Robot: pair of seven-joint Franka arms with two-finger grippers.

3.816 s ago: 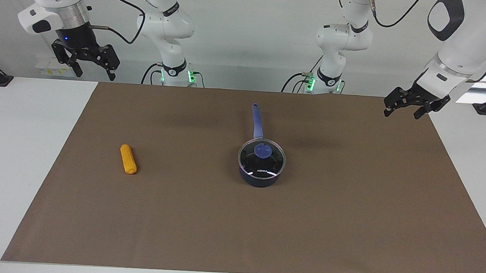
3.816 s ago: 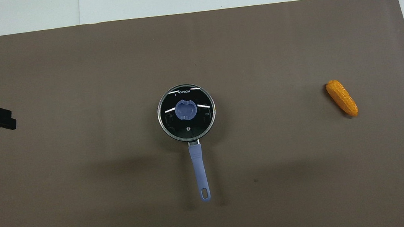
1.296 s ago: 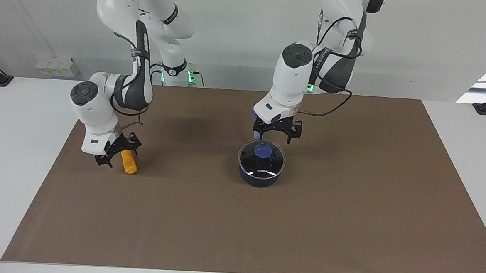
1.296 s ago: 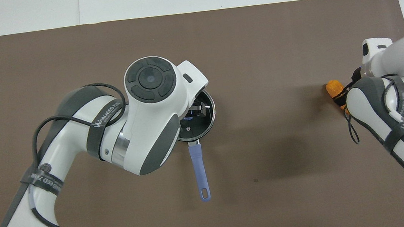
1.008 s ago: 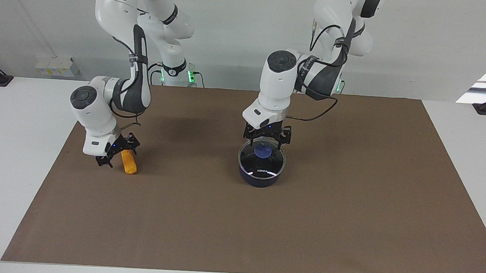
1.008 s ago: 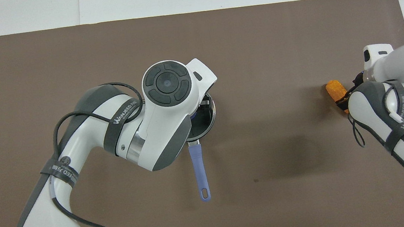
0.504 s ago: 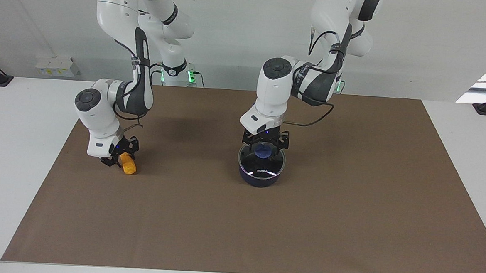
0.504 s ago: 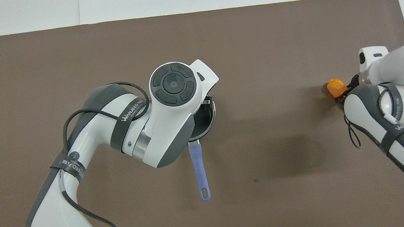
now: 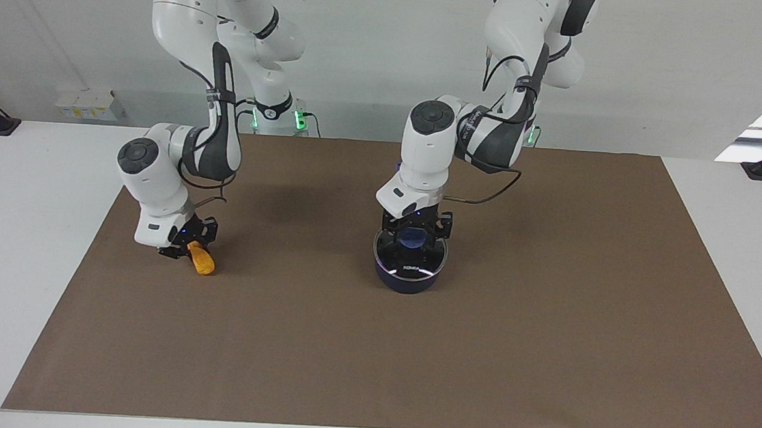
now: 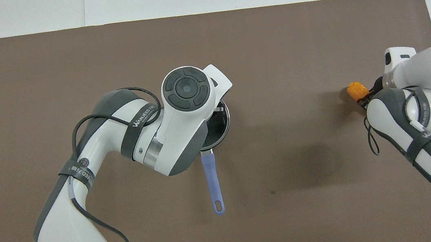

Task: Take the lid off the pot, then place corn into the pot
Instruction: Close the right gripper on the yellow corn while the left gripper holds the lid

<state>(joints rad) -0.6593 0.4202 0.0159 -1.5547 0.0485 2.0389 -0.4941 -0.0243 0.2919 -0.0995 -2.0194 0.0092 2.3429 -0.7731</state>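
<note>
The dark navy pot [image 9: 409,282] stands mid-mat with the glass lid [image 9: 412,261] on it. Its blue handle [image 10: 212,179] points toward the robots. My left gripper [image 9: 414,234] is down at the lid's blue knob [image 9: 411,240], which shows between its black parts. In the overhead view the left arm covers most of the lid [image 10: 221,125]. The orange corn [image 9: 204,265] lies on the mat toward the right arm's end, tilted. My right gripper [image 9: 187,247] is shut on the end of the corn nearer the robots. The corn's other end shows in the overhead view [image 10: 357,90].
A brown mat [image 9: 543,346] covers the table, with white tabletop [image 9: 28,221] showing at both ends. Nothing else lies on the mat.
Both arms came in from the table's ends. In the last second the left gripper sank onto the lid's knob. The right gripper lowered onto the corn, which shifted slightly.
</note>
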